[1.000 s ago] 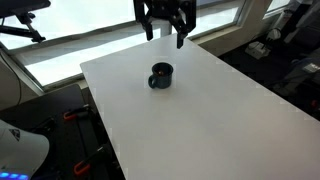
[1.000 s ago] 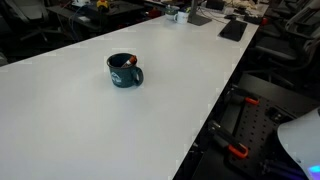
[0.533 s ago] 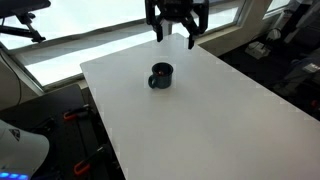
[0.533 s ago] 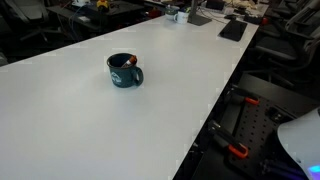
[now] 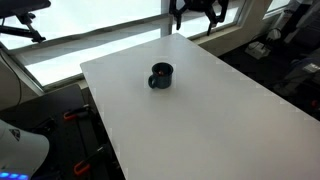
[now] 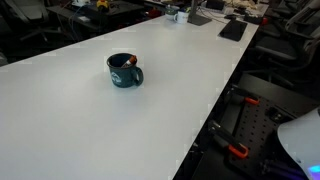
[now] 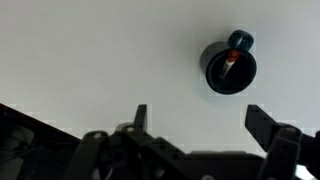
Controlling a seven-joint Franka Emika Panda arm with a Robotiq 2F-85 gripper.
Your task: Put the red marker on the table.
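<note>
The red marker (image 6: 131, 61) sits inside a dark mug (image 6: 124, 71), leaning against the inner wall with its red end showing at the rim on the side nearest the handle. It has not yet been put on the table (image 6: 90, 125). The wrist view looks straight down into the mug (image 7: 230, 66), where the marker (image 7: 230, 63) appears as a short red streak slanting across the dark interior, and the handle points toward the top of the picture. In an exterior view the mug (image 5: 161, 75) stands upright on the white table (image 5: 220, 120), nearer the far end than the near one, and from there the marker is too small to make out. The gripper (image 5: 196, 22) hangs high at the top edge of that view, above the table's far corner and well apart from the mug. Its two fingers are spread wide with nothing between them. The wrist view shows the same: the gripper (image 7: 200, 120) comes in from the bottom, one dark fingertip (image 7: 140, 115) and its partner set far apart, with only bare white table (image 7: 90, 50) between them — the mug lies up and to the right of that gap. A flat dark object (image 6: 232, 30) lies at the table's far end.
</note>
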